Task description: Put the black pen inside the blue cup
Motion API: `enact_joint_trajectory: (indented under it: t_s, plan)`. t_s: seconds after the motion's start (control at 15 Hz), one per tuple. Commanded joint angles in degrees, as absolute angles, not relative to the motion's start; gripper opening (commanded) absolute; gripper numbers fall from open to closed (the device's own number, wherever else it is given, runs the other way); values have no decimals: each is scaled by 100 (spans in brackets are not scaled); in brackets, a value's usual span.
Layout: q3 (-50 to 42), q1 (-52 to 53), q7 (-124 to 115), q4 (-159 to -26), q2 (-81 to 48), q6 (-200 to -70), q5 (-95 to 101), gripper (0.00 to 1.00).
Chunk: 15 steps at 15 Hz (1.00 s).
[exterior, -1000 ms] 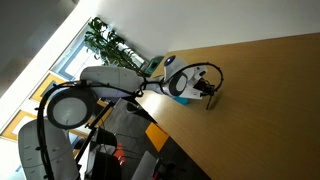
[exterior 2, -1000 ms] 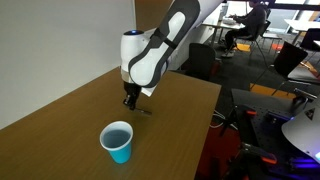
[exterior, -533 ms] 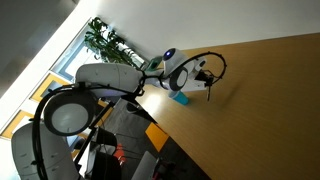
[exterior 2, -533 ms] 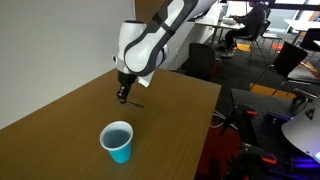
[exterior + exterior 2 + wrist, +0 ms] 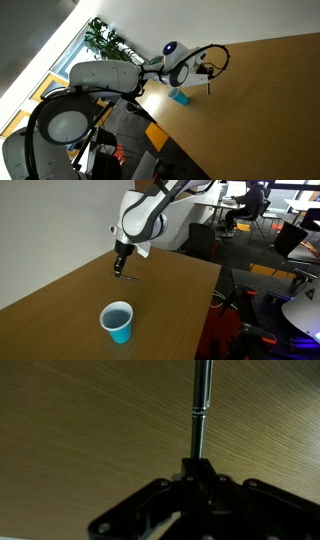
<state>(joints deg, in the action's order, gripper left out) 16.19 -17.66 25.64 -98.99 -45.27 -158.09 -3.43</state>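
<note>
Office, wooden table (image 5: pixel 60 305). The gripper (image 5: pixel 119 268) is clamped on the black pen (image 5: pixel 200 405), which sticks out sideways above the far part of the table. The blue cup (image 5: pixel 118 320) stands upright nearer, well apart. Best approach, I judge: carry the pen over the rim, hold it vertical, centre it, then lower before releasing.

Cup (image 5: pixel 118 322) stands upright on the counter (image 5: pixel 60 295), toward the near end in an exterior view, well in from the right edge. End effector (image 5: pixel 120 268) is positioned farther back, above the counter's far part. Pen (image 5: pixel 200 405) is clamped between its jaws and projects straight out from them over the counter surface. Pen is outside the cup and well apart from it. Plant (image 5: pixel 105 40) stands beyond the counter's end, behind the arm.
</note>
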Motion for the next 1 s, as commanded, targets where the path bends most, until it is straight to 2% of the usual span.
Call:
enact_joint_trajectory:
  t_s: [0.0,0.4,0.93]
  plan:
    - [1709,-1781,2538,-10184,-4166,-15595,-532,3]
    - [1568,-1632,2154,-11048,-3531,-15841,-735,3]
    - [2422,-2464,3758,-11518,-3182,-15692,-1152,3]
